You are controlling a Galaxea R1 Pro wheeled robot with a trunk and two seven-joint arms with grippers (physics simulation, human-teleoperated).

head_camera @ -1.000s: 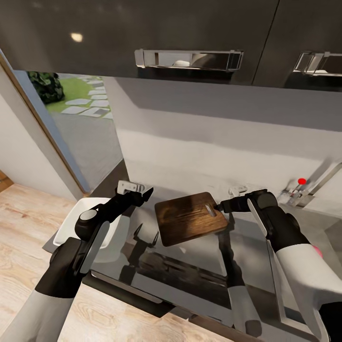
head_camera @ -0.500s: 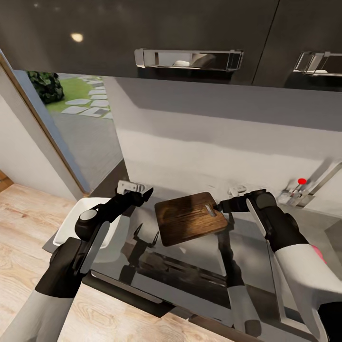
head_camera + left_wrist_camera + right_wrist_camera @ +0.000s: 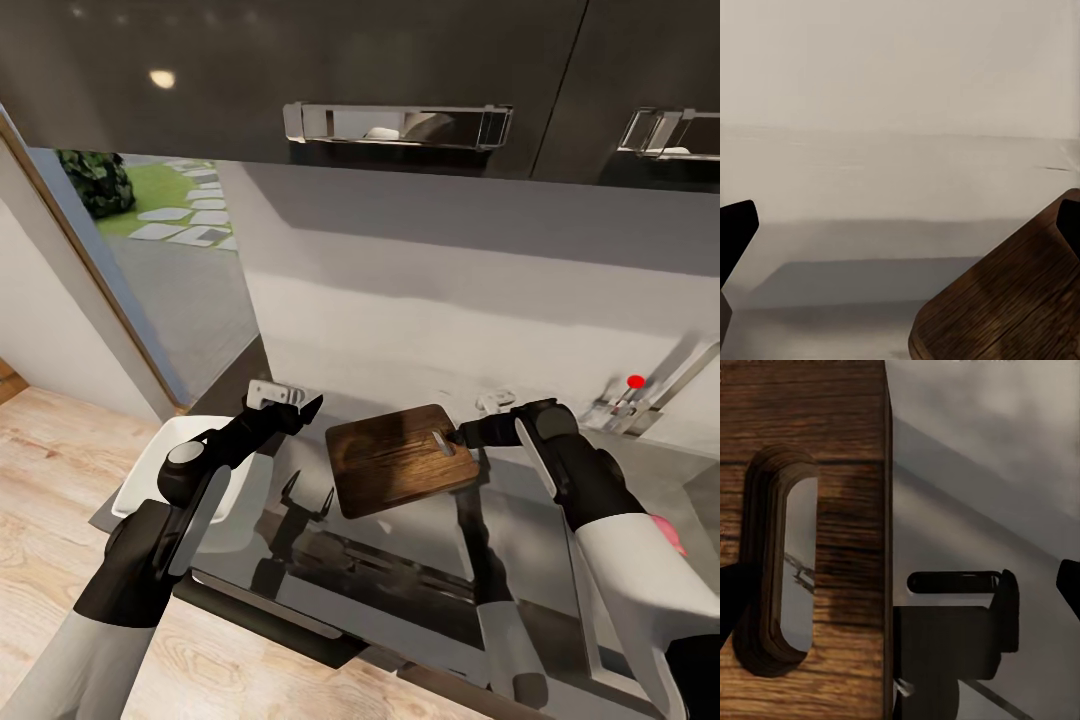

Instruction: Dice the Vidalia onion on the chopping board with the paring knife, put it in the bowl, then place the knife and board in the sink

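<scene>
Chopping board [image 3: 400, 458], one dark brown wooden rectangle with rounded corners and a slot handle hole, lies on the glossy grey countertop [image 3: 400, 560], tilted in the head view, between the two black grippers. Its slot end is at the right gripper [image 3: 462, 437]; in the right wrist view the board [image 3: 810, 510] has one dark fingertip [image 3: 735, 600] over the wood beside the slot and the other fingertip off past the board's edge, so the fingers are spread wide, straddling that edge and not pinched on it. The left gripper [image 3: 305, 408] hovers just beside the board's opposite corner, fingers parted and holding nothing; in the left wrist view the board's rounded corner [image 3: 1005, 300] sits near one fingertip [image 3: 735, 232]'s opposite mate. One white square-rimmed bowl [image 3: 150, 470] rests under the left arm. One chrome angular tap [image 3: 640, 395] with a red dot stands beyond the right gripper. A pinkish-red lump [image 3: 668, 532] peeks past the right forearm; whether it is the onion I cannot tell
</scene>
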